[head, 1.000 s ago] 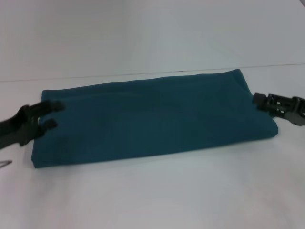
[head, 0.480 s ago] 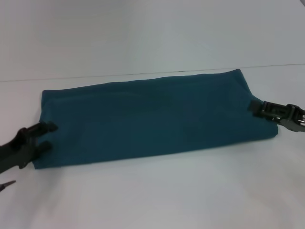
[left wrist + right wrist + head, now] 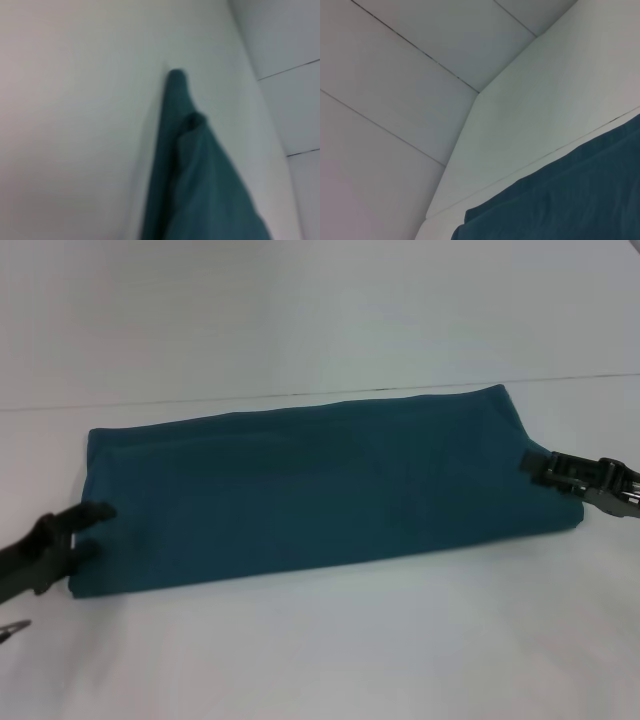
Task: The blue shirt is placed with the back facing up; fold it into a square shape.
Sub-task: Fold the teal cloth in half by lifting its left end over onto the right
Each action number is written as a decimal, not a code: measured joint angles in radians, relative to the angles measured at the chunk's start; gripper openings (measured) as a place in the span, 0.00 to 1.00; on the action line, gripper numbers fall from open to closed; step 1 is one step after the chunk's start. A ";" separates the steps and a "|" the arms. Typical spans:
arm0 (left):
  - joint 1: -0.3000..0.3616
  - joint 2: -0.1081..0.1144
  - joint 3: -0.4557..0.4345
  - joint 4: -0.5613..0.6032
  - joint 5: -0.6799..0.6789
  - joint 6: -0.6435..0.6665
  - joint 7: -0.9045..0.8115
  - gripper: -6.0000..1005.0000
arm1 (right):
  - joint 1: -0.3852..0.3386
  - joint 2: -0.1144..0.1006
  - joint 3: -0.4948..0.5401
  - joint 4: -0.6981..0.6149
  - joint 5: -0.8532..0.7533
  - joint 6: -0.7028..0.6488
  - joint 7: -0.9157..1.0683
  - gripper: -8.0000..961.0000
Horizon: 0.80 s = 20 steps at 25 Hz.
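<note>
The blue shirt [image 3: 320, 490] lies folded into a long flat band across the white table [image 3: 350, 660]. My left gripper [image 3: 88, 530] is open at the band's left end near its front corner, one finger over the cloth edge. My right gripper [image 3: 528, 465] reaches in above the band's right end, its tip over the edge about halfway along it. In the left wrist view the blue shirt [image 3: 200, 190] shows as a folded edge running away over the table. The right wrist view shows a corner of the blue shirt [image 3: 570, 200].
The table's far edge [image 3: 300, 395] runs just behind the shirt, with a pale wall beyond. A thin grey piece [image 3: 12, 628] shows at the picture's left border below my left arm. Bare tabletop lies in front of the shirt.
My left gripper has slid along the shirt's left end toward the front corner. My right gripper has hardly moved, still over the right edge. The shirt has not moved.
</note>
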 joint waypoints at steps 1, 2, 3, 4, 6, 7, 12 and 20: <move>0.000 0.000 -0.005 0.012 -0.022 0.017 0.016 0.67 | 0.001 0.000 0.001 0.001 0.000 0.002 0.000 0.57; -0.005 0.001 -0.007 0.024 -0.041 0.029 0.021 0.67 | 0.001 0.000 0.001 0.001 0.000 0.005 0.000 0.57; -0.009 0.001 -0.008 0.030 -0.050 0.033 0.021 0.67 | 0.001 0.000 0.001 0.001 0.000 0.006 0.000 0.57; -0.018 0.003 -0.008 0.031 -0.056 0.031 0.019 0.67 | 0.001 0.000 0.001 0.001 0.001 0.007 0.000 0.57; -0.043 0.006 -0.008 0.028 -0.060 0.009 0.014 0.67 | 0.001 0.000 -0.002 0.001 0.001 0.012 -0.001 0.57; -0.058 0.006 -0.007 0.024 -0.058 -0.021 0.014 0.67 | 0.001 0.000 -0.004 0.001 0.001 0.016 -0.001 0.57; -0.112 -0.006 0.012 0.004 -0.026 -0.191 0.029 0.67 | 0.001 0.000 -0.006 0.001 0.001 0.022 0.003 0.57; -0.118 -0.006 0.018 -0.048 -0.006 -0.224 0.052 0.67 | -0.004 0.000 -0.007 0.000 0.002 0.023 0.008 0.58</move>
